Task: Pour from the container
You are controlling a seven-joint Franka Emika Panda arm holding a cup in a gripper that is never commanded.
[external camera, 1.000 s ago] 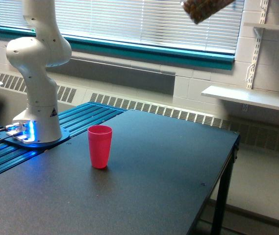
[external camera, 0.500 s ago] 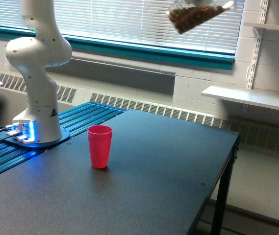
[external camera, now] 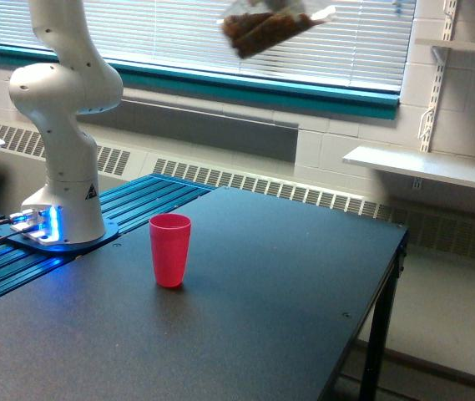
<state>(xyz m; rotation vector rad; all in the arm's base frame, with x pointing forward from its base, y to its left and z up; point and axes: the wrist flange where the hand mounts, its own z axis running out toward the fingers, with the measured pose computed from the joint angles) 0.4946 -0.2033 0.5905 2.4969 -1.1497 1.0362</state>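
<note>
The clear wide-rimmed cup of brown granular bits (external camera: 264,27) hangs tilted way above the red plastic cup (external camera: 170,249), gripper jaws out of frame, so bits could scatter.

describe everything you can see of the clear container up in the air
The clear container is a see-through, glass-like cup, blurred in the exterior view. Brown granular bits fill its lower part. It is tilted steeply, almost on its side, with the filled end toward the view's left and lower than the other end. It hangs high against the window blinds, well above the table, up and toward the view's right of the red cup. Whatever holds it is out of frame. Nothing is seen falling from it.
</note>
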